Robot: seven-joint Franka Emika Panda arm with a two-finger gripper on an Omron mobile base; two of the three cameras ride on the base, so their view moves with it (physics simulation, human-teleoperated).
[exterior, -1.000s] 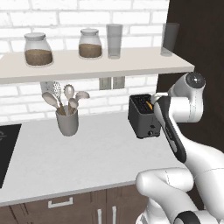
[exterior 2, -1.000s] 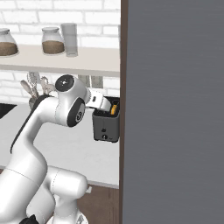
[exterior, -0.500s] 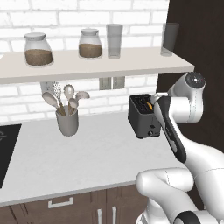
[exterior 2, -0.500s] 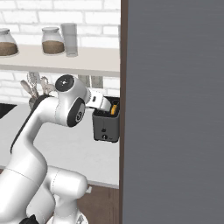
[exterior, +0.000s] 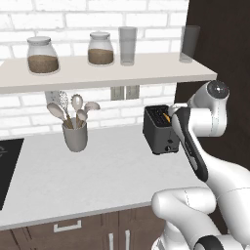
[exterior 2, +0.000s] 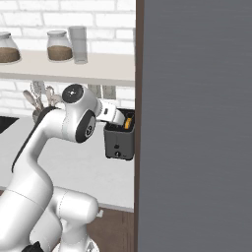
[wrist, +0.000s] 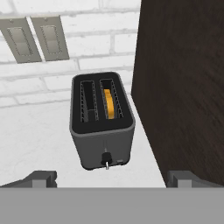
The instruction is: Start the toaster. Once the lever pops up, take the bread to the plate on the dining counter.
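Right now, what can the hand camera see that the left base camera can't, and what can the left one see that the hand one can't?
The hand view alone shows the robot's wide-open pincer.

The left base view alone shows the two brown-filled glass jars on the white shelf, the grey pot of spoons and the robot's white arm.

Both show the small boxy black toaster on the grey counter, with the golden-tan bread slice in one slot.
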